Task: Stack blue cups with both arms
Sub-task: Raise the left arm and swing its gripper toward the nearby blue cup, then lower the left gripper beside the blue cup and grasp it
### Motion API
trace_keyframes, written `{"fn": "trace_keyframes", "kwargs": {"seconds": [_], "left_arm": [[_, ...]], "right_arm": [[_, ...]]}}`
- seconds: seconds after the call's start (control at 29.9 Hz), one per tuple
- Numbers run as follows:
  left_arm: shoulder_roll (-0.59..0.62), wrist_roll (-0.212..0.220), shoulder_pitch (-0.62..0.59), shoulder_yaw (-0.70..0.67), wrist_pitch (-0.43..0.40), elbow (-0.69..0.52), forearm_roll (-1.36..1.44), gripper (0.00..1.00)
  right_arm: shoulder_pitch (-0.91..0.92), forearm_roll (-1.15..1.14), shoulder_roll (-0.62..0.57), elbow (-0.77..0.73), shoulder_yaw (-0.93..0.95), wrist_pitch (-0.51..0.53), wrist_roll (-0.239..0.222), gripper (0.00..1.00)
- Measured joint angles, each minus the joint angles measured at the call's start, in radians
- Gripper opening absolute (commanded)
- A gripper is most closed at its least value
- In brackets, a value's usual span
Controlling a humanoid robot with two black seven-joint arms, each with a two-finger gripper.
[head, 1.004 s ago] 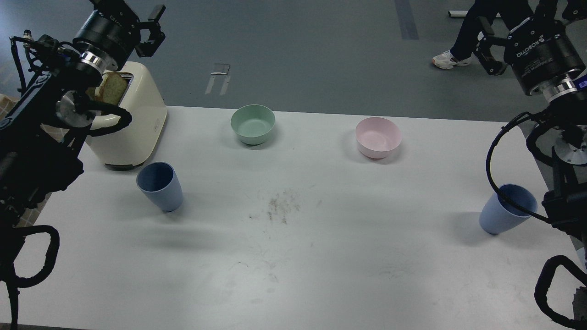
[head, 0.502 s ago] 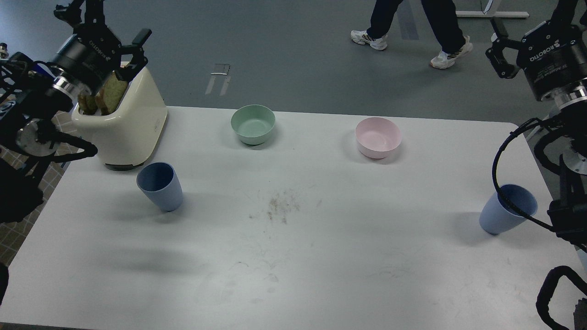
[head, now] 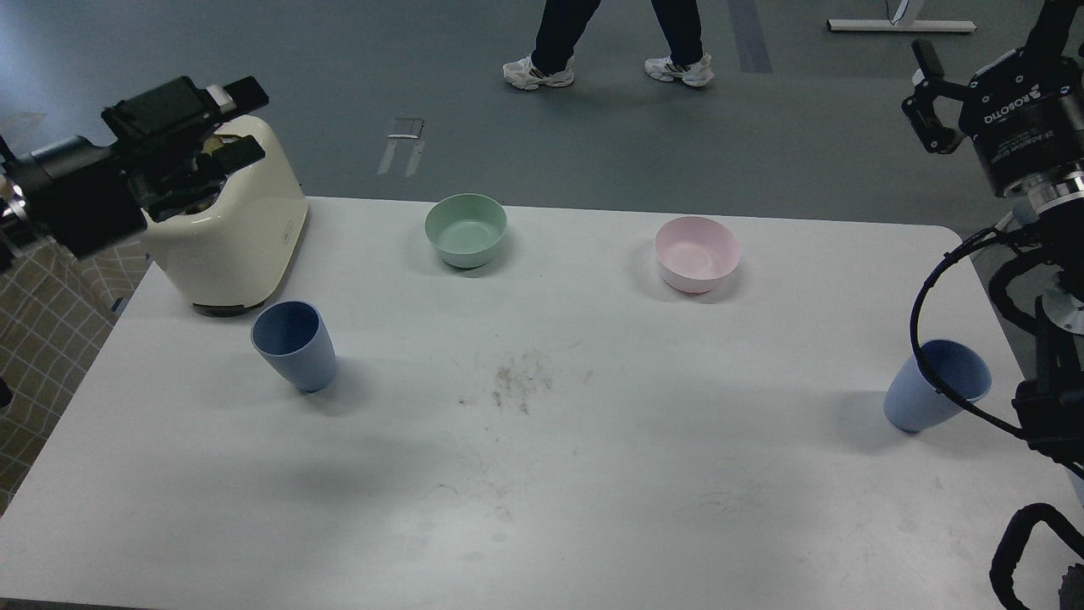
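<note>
The darker blue cup [head: 292, 343] stands upright on the white table [head: 542, 500] at the left, just in front of the toaster. The lighter periwinkle cup [head: 931, 388] stands upright at the right edge, with a black cable of my right arm crossing in front of its rim. My left gripper [head: 248, 121] is open and empty, pointing right, up beside the toaster's top, well above and behind the darker cup. My right gripper [head: 987, 55] is open and empty, raised high at the far right, well above and behind the lighter cup.
A cream toaster [head: 246, 229] with toast in it stands at the back left. A mint-green bowl [head: 466, 229] and a pale pink bowl [head: 697, 252] sit along the back. Crumbs [head: 517, 383] lie mid-table. A person's legs [head: 610, 51] cross the floor behind.
My left arm has swung out to the left and its gripper has turned to point right beside the toaster. My right gripper has shifted slightly. The person has walked left. The cups have not moved.
</note>
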Motion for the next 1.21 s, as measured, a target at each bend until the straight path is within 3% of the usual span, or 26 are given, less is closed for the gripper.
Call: {"fn": "trace_keyframes", "kwargs": {"seconds": [0.07, 0.23, 0.4, 0.5, 0.67, 0.84, 1.21], "left_arm": [[0.008, -0.022, 0.016, -0.002, 0.007, -0.012, 0.080, 0.90], [0.008, -0.007, 0.030, 0.011, 0.062, -0.011, 0.135, 0.90], [0.009, 0.084, 0.034, 0.049, 0.074, -0.012, 0.252, 0.90], [0.014, 0.112, 0.028, 0.056, 0.074, -0.014, 0.329, 0.90], [0.018, 0.118, 0.032, 0.063, 0.074, -0.010, 0.538, 0.84], [0.002, 0.119, 0.035, 0.087, 0.073, 0.026, 0.748, 0.83], [-0.085, 0.115, 0.024, 0.163, 0.077, 0.158, 0.810, 0.71]], "right_arm": [[0.000, 0.000, 0.000, 0.000, 0.000, 0.000, 0.000, 1.00], [0.004, 0.001, -0.003, -0.001, 0.005, 0.000, 0.000, 1.00], [0.004, 0.001, -0.006, -0.005, 0.016, 0.000, 0.000, 1.00], [0.004, 0.001, -0.007, -0.006, 0.017, 0.000, -0.001, 1.00], [0.002, 0.001, -0.010, -0.006, 0.019, 0.000, -0.001, 1.00], [0.002, 0.001, -0.012, -0.005, 0.027, 0.000, -0.001, 1.00], [-0.001, 0.001, -0.012, 0.000, 0.045, 0.000, -0.001, 1.00]]}}
